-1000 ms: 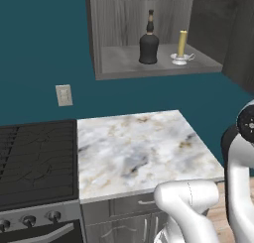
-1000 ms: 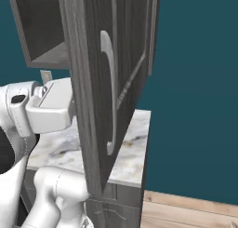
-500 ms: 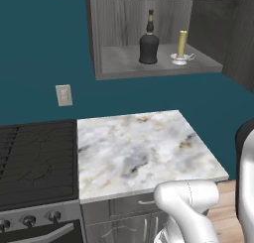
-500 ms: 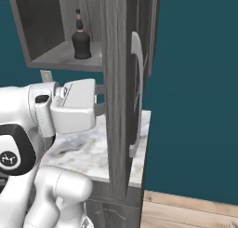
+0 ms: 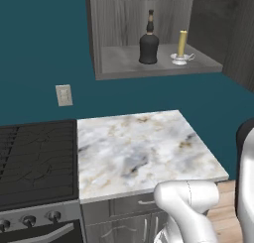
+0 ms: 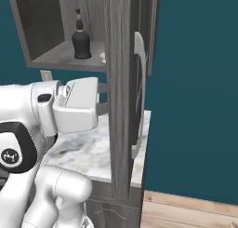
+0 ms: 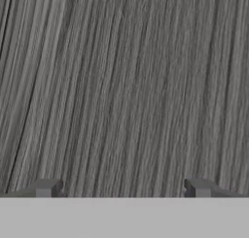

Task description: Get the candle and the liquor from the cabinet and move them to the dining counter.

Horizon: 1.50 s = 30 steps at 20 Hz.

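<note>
Teal wall backs our kitchen view. At upper centre, the open dark grey wood-grain wall cabinet [image 5: 149, 68] holds the squat glossy black liquor bottle [image 5: 148, 44], with the short pale-yellow candle in its white saucer [image 5: 181, 48] just right of it. Our two-finger gripper [image 7: 121, 189] stands wide, empty, facing the cabinet's swung-out door [image 6: 122, 106]. Below lies a small marble worktop [image 5: 139, 150].
</note>
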Available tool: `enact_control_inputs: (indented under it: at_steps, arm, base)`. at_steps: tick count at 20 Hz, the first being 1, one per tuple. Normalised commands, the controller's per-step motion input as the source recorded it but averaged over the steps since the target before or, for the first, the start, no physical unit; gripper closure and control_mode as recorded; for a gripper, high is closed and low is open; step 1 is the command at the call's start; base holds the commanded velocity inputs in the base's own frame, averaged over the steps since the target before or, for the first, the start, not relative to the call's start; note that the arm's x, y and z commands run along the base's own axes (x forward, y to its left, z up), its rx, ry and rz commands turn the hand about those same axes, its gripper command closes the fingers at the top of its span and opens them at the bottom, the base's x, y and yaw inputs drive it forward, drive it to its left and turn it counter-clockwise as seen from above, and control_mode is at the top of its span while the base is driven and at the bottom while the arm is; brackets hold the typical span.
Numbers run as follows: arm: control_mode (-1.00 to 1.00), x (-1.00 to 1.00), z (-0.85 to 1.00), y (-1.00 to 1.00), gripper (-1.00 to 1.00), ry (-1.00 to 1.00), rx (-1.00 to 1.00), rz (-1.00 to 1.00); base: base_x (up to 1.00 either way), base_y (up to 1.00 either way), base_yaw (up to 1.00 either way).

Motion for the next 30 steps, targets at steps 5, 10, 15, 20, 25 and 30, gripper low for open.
enact_control_inputs:
  at_steps: [5, 10, 15, 20, 25, 30]
  arm:
    - [-1.0, 0.15, 0.0, -0.27, -1.0, 0.0, 0.0, 0.01]
    - [-1.0, -0.02, -0.02, 0.3, -1.0, 0.0, -0.03, 0.11]
    - [-1.0, -0.08, 0.0, 0.59, -1.0, 0.0, -0.03, 0.16]
    - [-1.0, 0.0, 0.07, 0.69, -1.0, 0.01, -0.01, 0.22]
    - [-1.0, -0.01, 0.16, 0.45, -1.0, 0.11, 0.0, 0.25]
    - [-1.0, -0.08, 0.14, 0.4, -1.0, 0.17, 0.0, 0.2]
  base:
    - [0.0, 0.0, 0.0]
    - [0.0, 0.0, 0.0]
    - [0.0, 0.0, 0.0]
    - [0.0, 0.0, 0.0]
    - [0.0, 0.0, 0.0]
    - [0.0, 0.0, 0.0]
